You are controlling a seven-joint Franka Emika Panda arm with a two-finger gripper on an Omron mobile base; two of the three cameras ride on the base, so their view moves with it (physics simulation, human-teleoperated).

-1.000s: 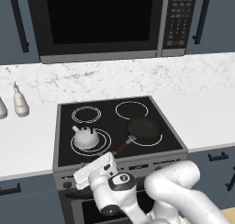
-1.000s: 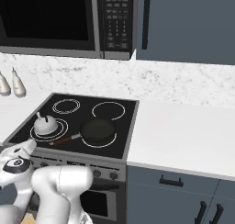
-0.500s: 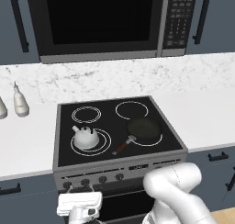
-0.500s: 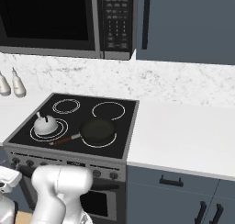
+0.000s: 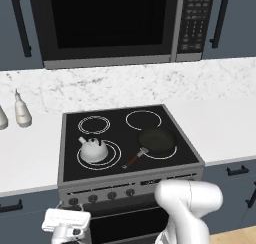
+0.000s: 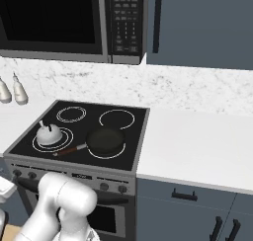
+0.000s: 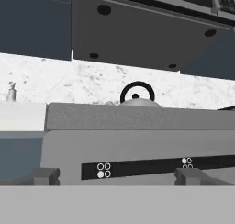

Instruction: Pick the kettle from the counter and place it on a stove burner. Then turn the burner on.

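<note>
The small white kettle (image 5: 92,149) stands on the stove's front-left burner (image 5: 116,155), whose ring is white, not glowing. From the right base view the kettle (image 6: 49,134) sits left of the black frying pan (image 6: 105,140). My gripper (image 5: 66,218) hangs low in front of the stove's knob panel (image 5: 102,195), near its left end. In the hand view the gripper (image 7: 117,176) is open, its fingertips (image 7: 43,176) far apart and nothing between them. The kettle's top and round handle (image 7: 137,94) rise above the stove's front edge. White counter (image 5: 25,158) flanks the stove.
The frying pan (image 5: 156,141) rests on the front-right burner, handle pointing toward the front left. Two whitish bottles (image 5: 21,111) stand at the back of the left counter. A microwave (image 5: 107,23) hangs above the stove. Wide white counter (image 6: 197,146) lies to the right.
My arm has swung down and to the left, from just above the stove's front edge to below counter level in front of the knobs. The kettle and pan have not moved.
</note>
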